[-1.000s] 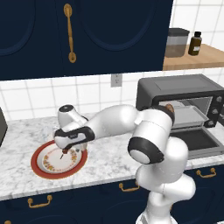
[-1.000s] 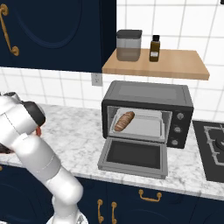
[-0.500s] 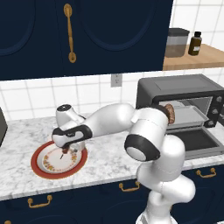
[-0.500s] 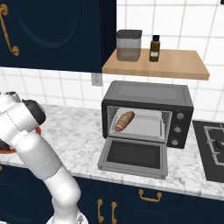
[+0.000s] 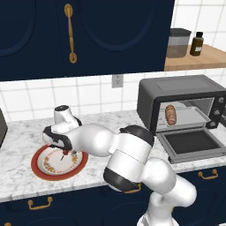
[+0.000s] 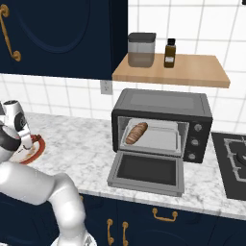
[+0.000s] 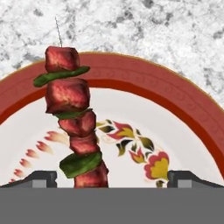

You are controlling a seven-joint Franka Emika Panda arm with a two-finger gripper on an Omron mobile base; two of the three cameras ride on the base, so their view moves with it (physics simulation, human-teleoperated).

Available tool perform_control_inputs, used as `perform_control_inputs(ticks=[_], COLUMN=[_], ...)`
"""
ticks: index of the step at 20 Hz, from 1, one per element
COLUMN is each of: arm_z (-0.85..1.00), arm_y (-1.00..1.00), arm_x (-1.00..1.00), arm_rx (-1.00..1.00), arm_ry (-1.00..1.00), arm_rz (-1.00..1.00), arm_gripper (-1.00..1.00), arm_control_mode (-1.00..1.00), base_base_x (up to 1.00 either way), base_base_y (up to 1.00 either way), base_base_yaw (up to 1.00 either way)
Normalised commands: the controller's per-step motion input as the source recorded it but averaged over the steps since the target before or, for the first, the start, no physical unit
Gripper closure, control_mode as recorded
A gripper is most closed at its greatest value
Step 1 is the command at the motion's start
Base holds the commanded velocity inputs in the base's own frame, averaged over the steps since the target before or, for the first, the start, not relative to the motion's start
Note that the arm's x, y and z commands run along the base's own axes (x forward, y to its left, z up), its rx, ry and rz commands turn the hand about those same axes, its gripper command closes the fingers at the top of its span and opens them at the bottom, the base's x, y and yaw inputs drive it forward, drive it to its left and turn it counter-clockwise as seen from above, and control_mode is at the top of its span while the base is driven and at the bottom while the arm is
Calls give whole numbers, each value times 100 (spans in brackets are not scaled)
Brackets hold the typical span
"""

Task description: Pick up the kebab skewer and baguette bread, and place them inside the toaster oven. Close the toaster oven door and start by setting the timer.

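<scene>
The kebab skewer (image 7: 74, 127), red-brown meat chunks with green slices on a thin stick, lies on a red-rimmed plate (image 7: 140, 76). My gripper (image 7: 111, 179) hangs open just above it. Its two fingertips (image 7: 41, 178) stand wide apart, with the skewer's near end between them, left of the middle. From the left base view the gripper (image 5: 62, 149) points down over the plate (image 5: 42, 170) at the counter's left. The baguette bread (image 5: 170, 114) (image 6: 136, 132) lies on the tray inside the toaster oven (image 5: 176, 90) (image 6: 163, 102). The toaster oven door (image 5: 192, 143) (image 6: 146, 170) hangs open, flat out over the counter.
A wooden shelf (image 6: 192, 74) above the oven carries a grey canister (image 6: 141, 49) and a dark bottle (image 6: 169, 53). Dark blue wall cabinets (image 5: 88, 35) hang over the marble counter (image 6: 81, 149). A stove top (image 6: 233, 166) lies right of the oven.
The hand has shifted a little left and stayed at about the same height over the plate. Its jaws stay wide open. The baguette and the oven door have not moved.
</scene>
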Motion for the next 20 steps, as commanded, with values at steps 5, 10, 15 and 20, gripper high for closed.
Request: perform_control_inputs(ticks=[5,10,15,20], arm_z=[-16,-17,-14,-13], arm_y=[0,0,0,0], arm_x=[0,0,5,7], arm_rx=[0,0,0,0], arm_ry=[1,0,0,0], arm_rz=[0,0,0,0], arm_gripper=[-100,-100,-100,-100], arm_control_mode=[-100,-100,-100,-100], base_base_x=[0,0,0,0], base_base_y=[0,0,0,0], base_base_yaw=[0,0,0,0])
